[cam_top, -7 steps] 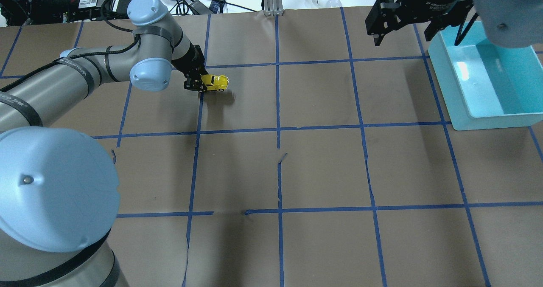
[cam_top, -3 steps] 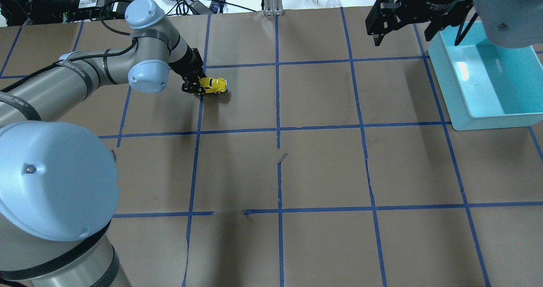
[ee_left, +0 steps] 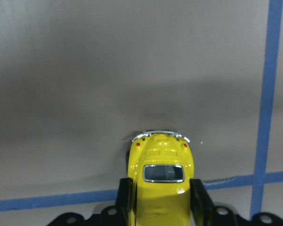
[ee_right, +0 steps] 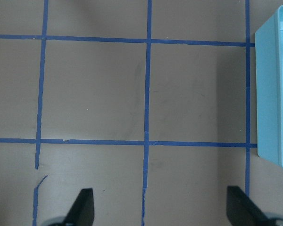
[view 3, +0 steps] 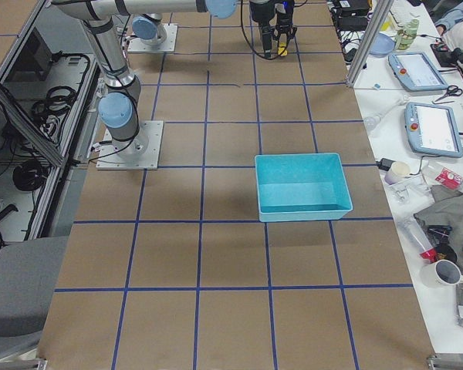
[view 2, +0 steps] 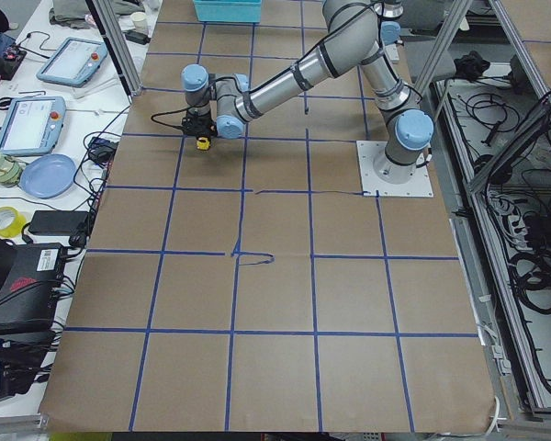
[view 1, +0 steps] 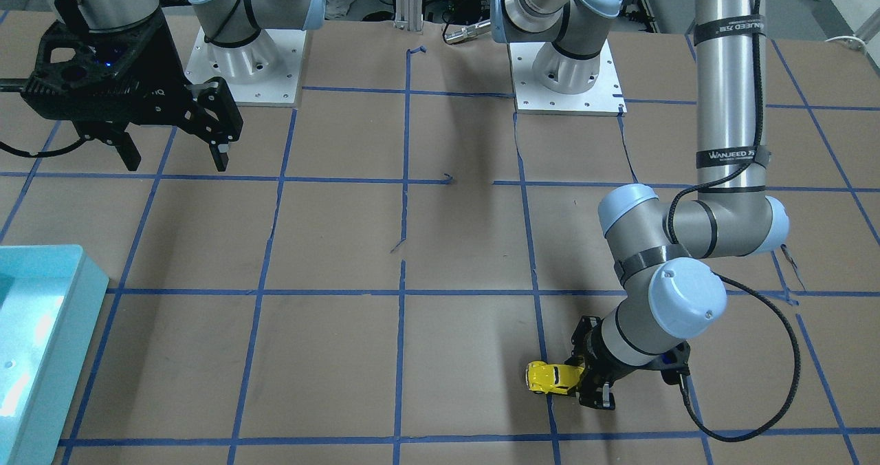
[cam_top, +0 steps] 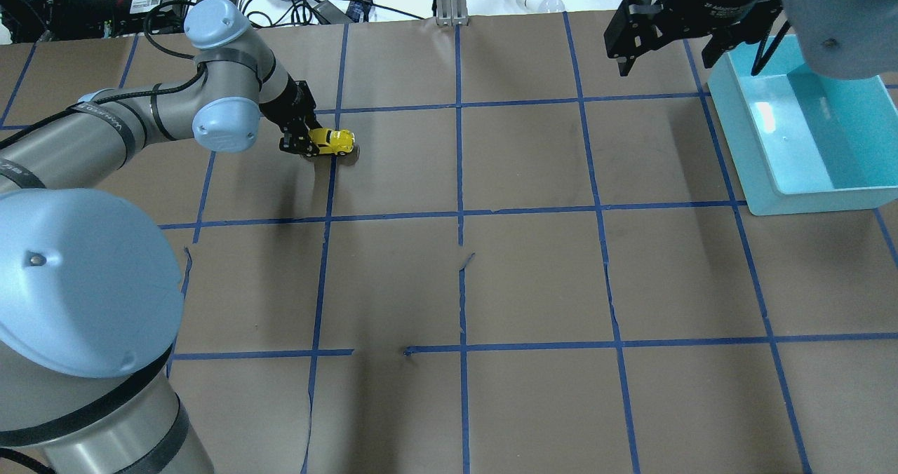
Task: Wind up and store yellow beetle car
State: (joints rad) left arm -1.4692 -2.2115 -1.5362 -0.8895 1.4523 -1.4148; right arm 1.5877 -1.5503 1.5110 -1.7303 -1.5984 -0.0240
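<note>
Item 1. Left gripper (cam_top: 309, 143): low over the brown paper, left side of the grid, fingers (ee_left: 124, 200) clamped on the flanks of item 2.

Item 2. Yellow beetle car (cam_top: 334, 139): held at table level; wheel contact not determinable. Long axis in line with the gripper, tail lights outward, pointing across the table toward item 4, well apart.

Item 3. Right gripper (cam_top: 665, 59): raised, jaws apart, empty, just beside item 4, so likely the nearer arm for storing.

Item 4. Teal bin (cam_top: 733, 144): far right.

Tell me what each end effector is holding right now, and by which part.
The left end effector grips the small yellow beetle toy car, one finger on each side of its body. The right end effector is open, empty.
</note>
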